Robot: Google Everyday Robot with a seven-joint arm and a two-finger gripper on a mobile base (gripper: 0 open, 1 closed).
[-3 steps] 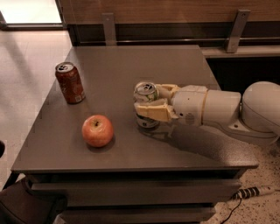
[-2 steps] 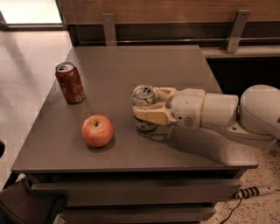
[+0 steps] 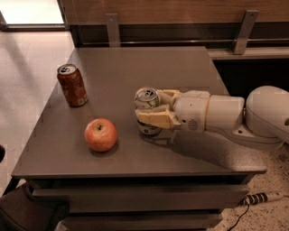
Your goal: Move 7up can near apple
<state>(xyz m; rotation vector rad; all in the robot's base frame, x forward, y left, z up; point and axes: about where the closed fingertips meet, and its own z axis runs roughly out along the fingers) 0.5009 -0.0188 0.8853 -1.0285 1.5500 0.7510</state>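
We see a red-brown soda can point(image 3: 72, 85) standing upright near the left edge of the grey-brown worktop point(image 3: 135, 63), its silver top showing. The tool point(image 3: 147, 110) sits right of the worktop's middle, well apart from that can. Behind the worktop we make out a wooden wall panel point(image 3: 180, 11) with two metal brackets point(image 3: 113, 28). On the speckled floor point(image 3: 271, 216) at lower right lies a white power strip point(image 3: 264, 197) with a dark cable.

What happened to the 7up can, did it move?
Yes. The 7up can, held in the gripper, slid slightly toward the apple, which stayed put.
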